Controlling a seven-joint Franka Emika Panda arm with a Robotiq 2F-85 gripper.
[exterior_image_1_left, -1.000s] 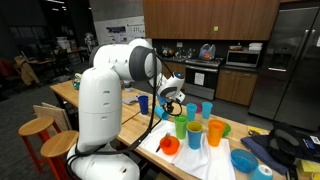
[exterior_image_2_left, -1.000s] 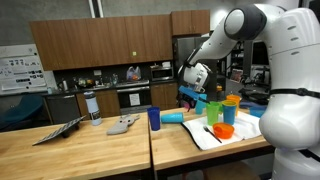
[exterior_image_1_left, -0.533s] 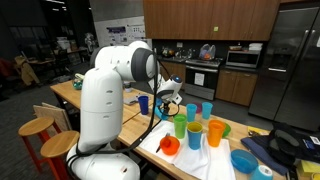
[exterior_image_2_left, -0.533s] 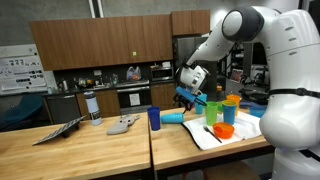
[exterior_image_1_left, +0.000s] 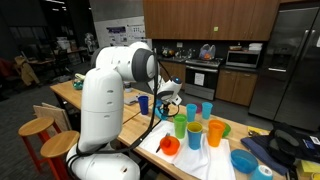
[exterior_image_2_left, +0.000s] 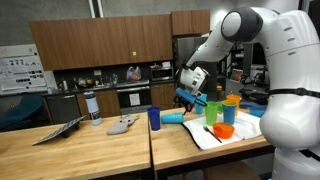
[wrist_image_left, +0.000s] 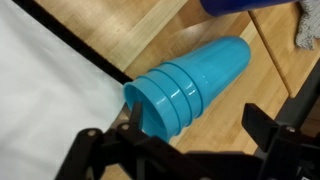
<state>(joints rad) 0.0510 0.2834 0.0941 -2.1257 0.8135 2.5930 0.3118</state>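
The tool (wrist_image_left: 192, 128) hangs with its jaws spread wide and nothing between them, right above the stack of light-blue cups (wrist_image_left: 190, 85). The stack lies on its side on the wooden worktop (wrist_image_left: 140, 30), its open rims close under one finger and its closed base pointing away from the tool toward the dark blue cup (wrist_image_left: 240, 5). A white sheet (wrist_image_left: 50, 100) lies just beside the rims; whether it touches them I cannot tell. A good grip here would likely straddle the round body near the wide end, where the nested cups overlap. The tool should be centred so both fingers meet it together, since a lying stack may roll or slide apart, and kept off the sheet's edge.
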